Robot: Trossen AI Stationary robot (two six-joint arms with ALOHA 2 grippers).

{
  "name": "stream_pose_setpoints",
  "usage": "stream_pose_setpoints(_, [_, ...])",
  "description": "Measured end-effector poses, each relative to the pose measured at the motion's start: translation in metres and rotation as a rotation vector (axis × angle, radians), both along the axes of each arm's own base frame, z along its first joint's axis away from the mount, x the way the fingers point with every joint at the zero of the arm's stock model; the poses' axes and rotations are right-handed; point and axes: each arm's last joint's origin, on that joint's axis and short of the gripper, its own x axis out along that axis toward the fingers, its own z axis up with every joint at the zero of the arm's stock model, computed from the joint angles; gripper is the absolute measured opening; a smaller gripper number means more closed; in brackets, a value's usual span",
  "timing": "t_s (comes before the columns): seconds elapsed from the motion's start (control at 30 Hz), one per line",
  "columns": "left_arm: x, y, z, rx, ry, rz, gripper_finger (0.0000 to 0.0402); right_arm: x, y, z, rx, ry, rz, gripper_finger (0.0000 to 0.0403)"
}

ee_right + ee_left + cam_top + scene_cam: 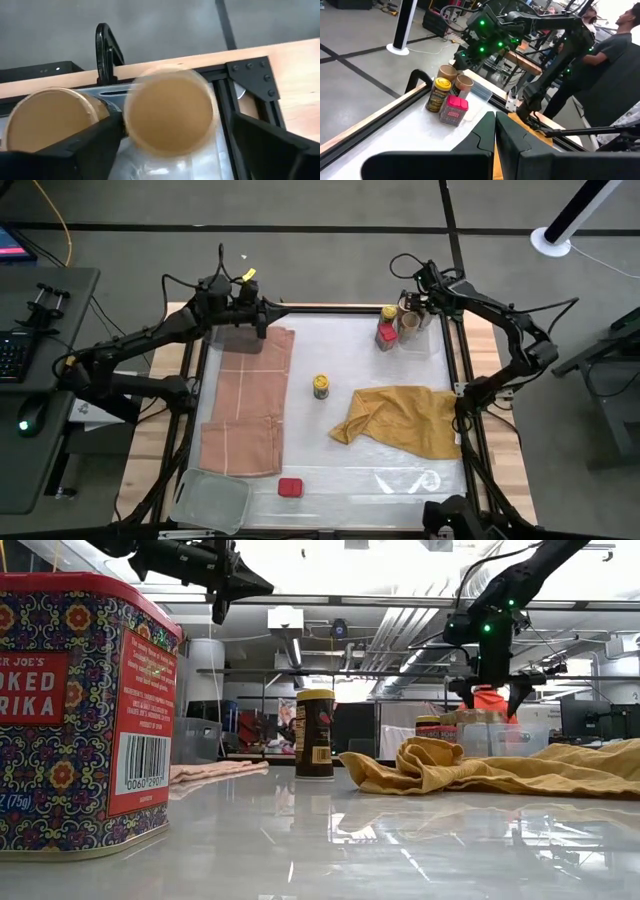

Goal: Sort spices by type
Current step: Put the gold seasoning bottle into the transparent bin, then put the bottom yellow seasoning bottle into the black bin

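Observation:
Two tan-topped jars [47,120] [170,107] stand together in the table's far right corner. Beside them are a yellow-capped jar [388,312] and a red tin [385,335]. A second yellow-capped jar [320,387] stands mid-table. A second red tin [290,488] sits at the near edge. My right gripper [415,308] is open above the tan-topped jars, one finger [95,147] between them and the other [265,145] well clear of the right-hand jar. My left gripper [264,315] hangs shut and empty, high over the far left.
A mustard-yellow cloth [400,420] lies crumpled on the right half. A salmon cloth [250,400] lies flat on the left. A clear grey tray [212,500] sits at the near left corner. A black frame rail [452,350] borders the table. People stand beyond the right side.

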Motion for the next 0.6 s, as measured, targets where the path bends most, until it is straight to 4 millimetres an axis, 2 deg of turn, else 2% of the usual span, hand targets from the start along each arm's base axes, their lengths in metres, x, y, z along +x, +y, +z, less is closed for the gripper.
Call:
stream_pose_setpoints(0.1, [0.000,0.000,0.000,0.000,-0.001,0.002,0.0000,-0.002,-0.001,0.000,0.016,-0.027,0.004,0.0387])
stream_pose_setpoints(0.27, [0.000,0.000,0.000,0.000,-0.002,0.003,0.0000,-0.002,0.001,0.005,0.018,-0.045,0.052,0.0393])
stream_pose_setpoints(0.6, [0.000,0.000,-0.003,0.064,0.040,-0.013,0.0000,-0.014,0.027,0.057,-0.177,-0.195,0.100,0.0395])
